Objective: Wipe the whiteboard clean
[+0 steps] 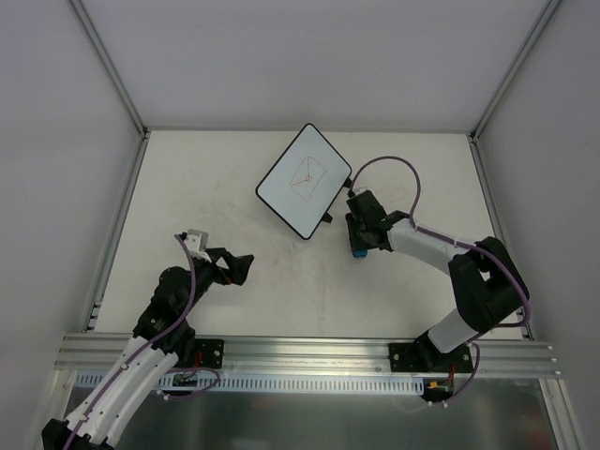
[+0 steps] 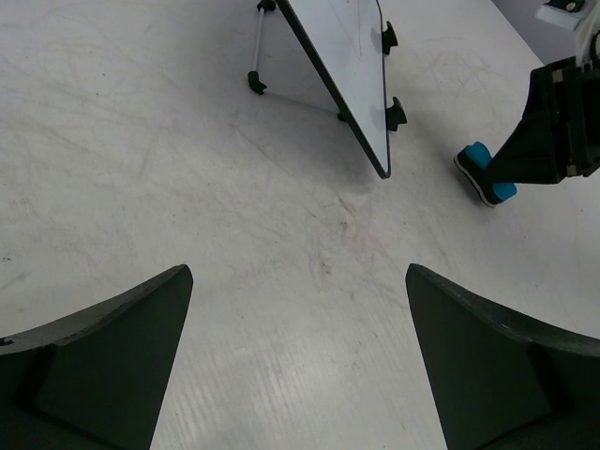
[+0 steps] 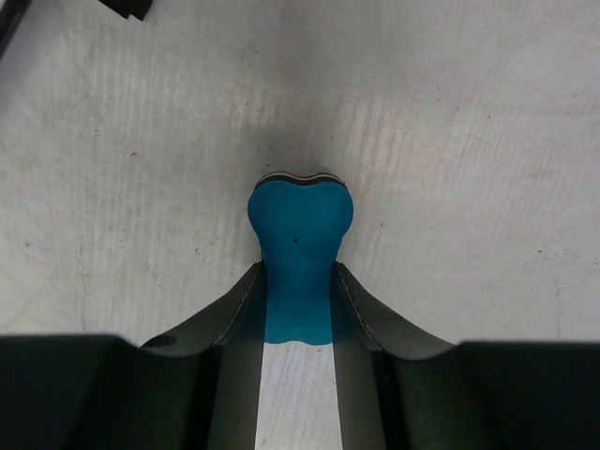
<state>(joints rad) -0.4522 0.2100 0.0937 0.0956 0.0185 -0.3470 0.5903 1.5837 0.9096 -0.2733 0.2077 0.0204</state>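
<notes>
We see the right tool [image 3: 297, 281] clamped on the blue eraser [image 3: 300, 225] on the counter [image 3: 469, 141], near the red-scribbled whiteboard [image 1: 305, 180]. Our left tool [image 2: 298, 277] stands wide open, well apart.

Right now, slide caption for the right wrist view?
Right end effector shut on the waist of the blue eraser, low over the scuffed white table.

Bright, even overhead light; soft shadows, sharp focus throughout.
</notes>
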